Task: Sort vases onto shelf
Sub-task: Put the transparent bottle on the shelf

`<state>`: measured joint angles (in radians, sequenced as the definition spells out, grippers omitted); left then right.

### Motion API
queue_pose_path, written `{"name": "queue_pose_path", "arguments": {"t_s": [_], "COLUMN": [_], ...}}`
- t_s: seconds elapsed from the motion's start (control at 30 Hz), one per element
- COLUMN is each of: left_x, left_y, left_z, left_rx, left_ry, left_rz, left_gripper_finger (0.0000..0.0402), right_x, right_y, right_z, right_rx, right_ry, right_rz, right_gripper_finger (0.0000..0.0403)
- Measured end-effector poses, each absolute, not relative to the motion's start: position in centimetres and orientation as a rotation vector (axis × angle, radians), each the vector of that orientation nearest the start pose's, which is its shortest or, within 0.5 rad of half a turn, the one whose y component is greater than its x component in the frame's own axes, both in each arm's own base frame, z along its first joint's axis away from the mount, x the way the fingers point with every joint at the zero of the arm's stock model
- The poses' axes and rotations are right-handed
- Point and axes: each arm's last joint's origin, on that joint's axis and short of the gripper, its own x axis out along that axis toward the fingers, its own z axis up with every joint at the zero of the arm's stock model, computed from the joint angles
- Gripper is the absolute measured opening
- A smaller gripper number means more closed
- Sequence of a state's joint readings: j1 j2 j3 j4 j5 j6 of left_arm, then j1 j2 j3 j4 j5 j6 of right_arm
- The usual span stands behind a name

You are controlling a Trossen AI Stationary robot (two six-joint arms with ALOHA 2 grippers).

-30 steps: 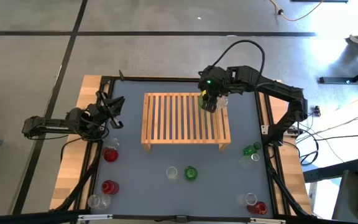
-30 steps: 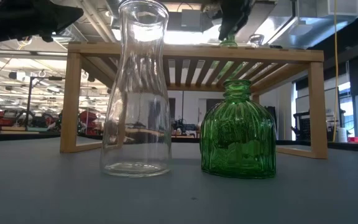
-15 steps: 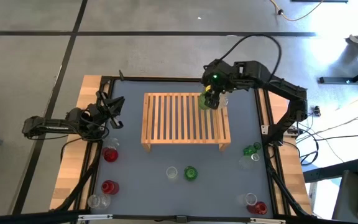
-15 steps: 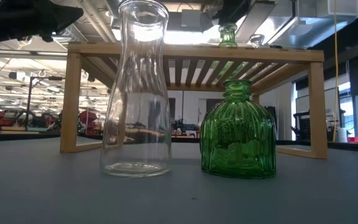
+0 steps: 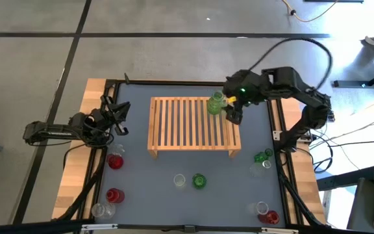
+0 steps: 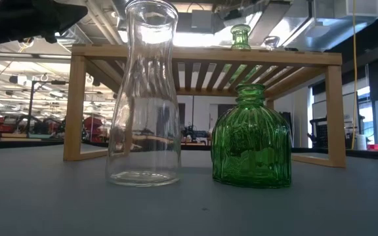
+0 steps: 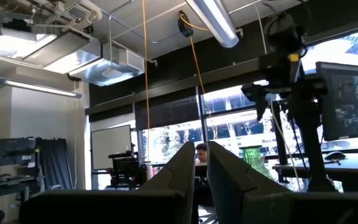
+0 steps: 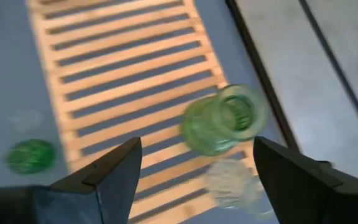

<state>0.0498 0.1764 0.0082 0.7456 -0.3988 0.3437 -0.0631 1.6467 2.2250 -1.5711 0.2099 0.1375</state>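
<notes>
High view: right hand (image 5: pixel 234 115) open, empty, beside green vase (image 5: pixel 216 103) on shelf (image 5: pixel 193 151). Vases: slick, brittle glass; grip necks gently.

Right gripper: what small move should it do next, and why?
Probably move toward the green vase on the table beside the shelf. The right gripper is open and empty, and a green vase already stands on the shelf's far right corner beside a clear one, apart from the fingers.
</notes>
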Motion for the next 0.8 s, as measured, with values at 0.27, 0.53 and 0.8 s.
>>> {"name": "queue_pose_path", "arguments": {"t_s": [0.27,0.53,0.8], "left_x": [9.0,9.0,9.0], "left_y": [1.6,1.6,1.6], "left_z": [22.0,22.0,21.9], "left_rx": [0.227,0.226,0.224], "left_ry": [-0.492,-0.492,-0.492], "left_rz": [0.529,0.528,0.527], "left_gripper_finger": [0.0037,0.0037,0.0037], "right_x": [23.4,20.8,18.5], "right_y": [0.8,3.1,5.1], "right_z": [47.7,45.9,41.9], "right_rx": [0.163,0.329,0.566], "right_ry": [0.926,0.974,1.126], "right_rz": [-0.277,-0.298,-0.359], "right_gripper_finger": [0.0294,0.0294,0.0294]}}
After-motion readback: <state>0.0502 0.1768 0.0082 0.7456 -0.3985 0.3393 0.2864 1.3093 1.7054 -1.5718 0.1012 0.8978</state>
